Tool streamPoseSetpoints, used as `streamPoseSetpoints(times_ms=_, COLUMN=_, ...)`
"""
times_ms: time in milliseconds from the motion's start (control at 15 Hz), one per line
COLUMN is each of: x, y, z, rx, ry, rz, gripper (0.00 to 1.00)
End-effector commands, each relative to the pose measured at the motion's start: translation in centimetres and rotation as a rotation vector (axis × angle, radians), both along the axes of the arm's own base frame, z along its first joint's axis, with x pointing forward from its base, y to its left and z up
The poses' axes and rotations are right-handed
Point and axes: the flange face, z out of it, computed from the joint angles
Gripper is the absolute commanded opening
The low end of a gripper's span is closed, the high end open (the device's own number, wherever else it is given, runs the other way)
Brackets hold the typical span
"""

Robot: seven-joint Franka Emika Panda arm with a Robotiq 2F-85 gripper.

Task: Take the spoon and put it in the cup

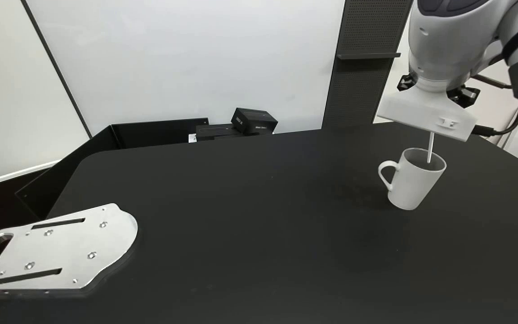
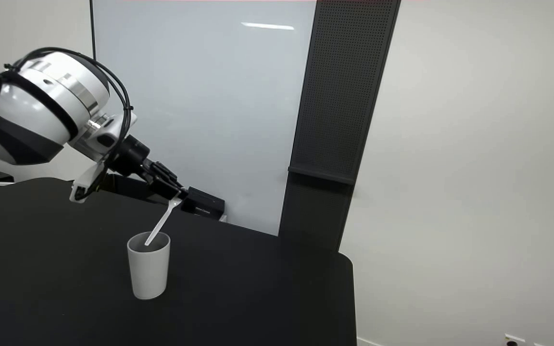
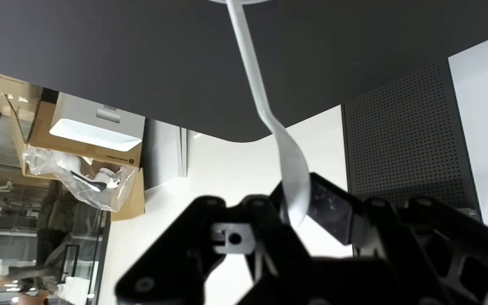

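Note:
The white cup (image 1: 414, 186) stands upright on the black table in both exterior views (image 2: 149, 275). Only a sliver of its rim (image 3: 244, 1) shows at the top of the wrist view. My gripper (image 2: 178, 191) is above the cup, shut on the bowl end of the thin white spoon (image 2: 160, 225). The spoon (image 1: 430, 147) slants, handle down, with its lower end just inside the cup's mouth. The wrist view shows the spoon's handle (image 3: 256, 78) running away from the fingers (image 3: 297, 199). In an exterior view the white camera mount hides my fingers.
A silver metal plate (image 1: 52, 252) lies at the table's far end from the cup. Black boxes (image 1: 254, 120) stand behind the table's back edge, near a whiteboard (image 1: 187, 58). The black table (image 1: 259, 202) has a rounded corner (image 2: 346, 262) beyond the cup.

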Motion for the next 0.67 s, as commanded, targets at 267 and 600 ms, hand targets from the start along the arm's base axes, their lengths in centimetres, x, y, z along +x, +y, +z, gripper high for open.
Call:
streamPoseSetpoints(times_ms=267, x=-1.5, y=0.5, z=-3.7, rx=0.023, ry=0.007, rz=-0.001, gripper=0.03)
streamPoseSetpoints(times_ms=600, x=-2.3, y=0.3, z=-7.0, rx=0.005, ry=0.065, rz=-0.002, gripper=0.37)
